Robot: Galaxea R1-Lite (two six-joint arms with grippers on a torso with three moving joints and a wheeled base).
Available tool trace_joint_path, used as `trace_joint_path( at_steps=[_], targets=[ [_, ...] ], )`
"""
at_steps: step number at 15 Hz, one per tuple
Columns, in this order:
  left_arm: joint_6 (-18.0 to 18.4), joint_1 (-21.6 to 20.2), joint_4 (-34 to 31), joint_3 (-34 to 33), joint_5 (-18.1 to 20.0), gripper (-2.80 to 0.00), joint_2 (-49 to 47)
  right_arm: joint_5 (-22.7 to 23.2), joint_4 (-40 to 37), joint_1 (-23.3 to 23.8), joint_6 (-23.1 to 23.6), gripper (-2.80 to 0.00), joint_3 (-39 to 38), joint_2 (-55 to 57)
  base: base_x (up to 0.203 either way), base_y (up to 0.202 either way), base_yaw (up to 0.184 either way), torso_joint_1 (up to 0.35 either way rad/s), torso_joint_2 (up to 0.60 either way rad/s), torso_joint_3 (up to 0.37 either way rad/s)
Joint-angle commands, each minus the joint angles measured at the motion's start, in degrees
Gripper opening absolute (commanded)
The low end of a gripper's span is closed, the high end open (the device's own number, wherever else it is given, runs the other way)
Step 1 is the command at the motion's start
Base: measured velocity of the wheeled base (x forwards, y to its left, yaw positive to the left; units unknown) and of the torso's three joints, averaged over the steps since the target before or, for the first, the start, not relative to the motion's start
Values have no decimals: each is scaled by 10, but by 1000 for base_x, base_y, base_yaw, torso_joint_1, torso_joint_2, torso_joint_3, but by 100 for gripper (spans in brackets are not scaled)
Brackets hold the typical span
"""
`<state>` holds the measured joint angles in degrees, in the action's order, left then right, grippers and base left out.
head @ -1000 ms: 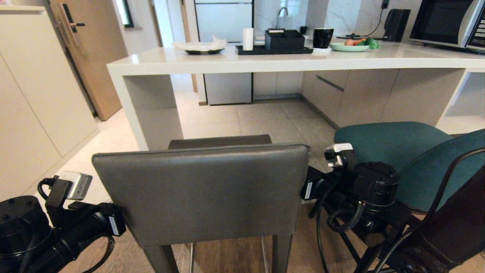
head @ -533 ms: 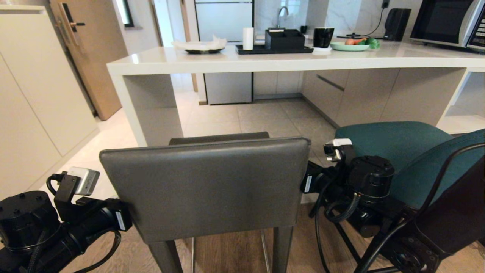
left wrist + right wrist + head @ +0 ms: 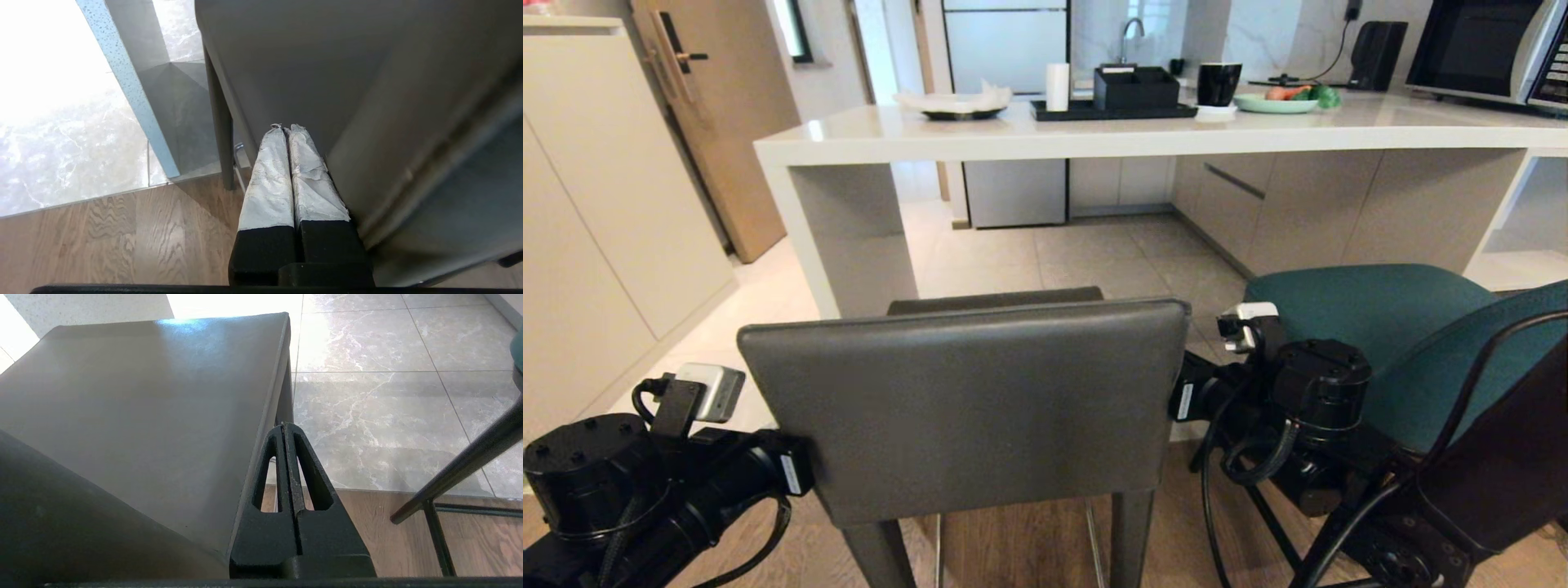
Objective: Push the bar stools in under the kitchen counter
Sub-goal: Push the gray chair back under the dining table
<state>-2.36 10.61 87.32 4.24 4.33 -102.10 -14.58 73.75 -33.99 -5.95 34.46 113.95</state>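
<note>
Our left gripper (image 3: 286, 128), fingers pressed together, sits against the left side of the grey stool (image 3: 968, 404). That stool stands just short of the kitchen counter (image 3: 1094, 135), seat toward it. Our right gripper (image 3: 284, 426), likewise closed, flanks its right edge, with the teal stool (image 3: 1372, 306) beyond.

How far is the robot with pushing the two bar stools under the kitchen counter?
Nothing looks finished yet. In hand: the grey stool stands short of the kitchen counter, with the shut left gripper and the shut right gripper at the two sides of its backrest. Its seat front is near the counter edge but not under it. Left: pushing it in, then the teal stool, which no gripper touches.
</note>
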Motion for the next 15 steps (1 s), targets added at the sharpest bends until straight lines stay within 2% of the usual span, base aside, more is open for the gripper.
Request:
trace_joint_path(
  at_steps=[1,4,12,15],
  targets=[
    [0,2,3,5,0,-280,-11,-2,7,1,-1,-280,1,0,143,0,0,-7,-3,14],
    [-2,5,3,4,0,-280,-10,-2,8,1,-1,-280,1,0,178,0,2,-1,4,1],
    [-1,22,3,-14,1,-280,6,0,7,-16,2,-280,3,-1,0,0,0,0,0,0],
    [-1,76,3,-36,-1,-280,12,0,6,-22,31,-280,21,-7,0,0,0,0,0,0]
  ],
)
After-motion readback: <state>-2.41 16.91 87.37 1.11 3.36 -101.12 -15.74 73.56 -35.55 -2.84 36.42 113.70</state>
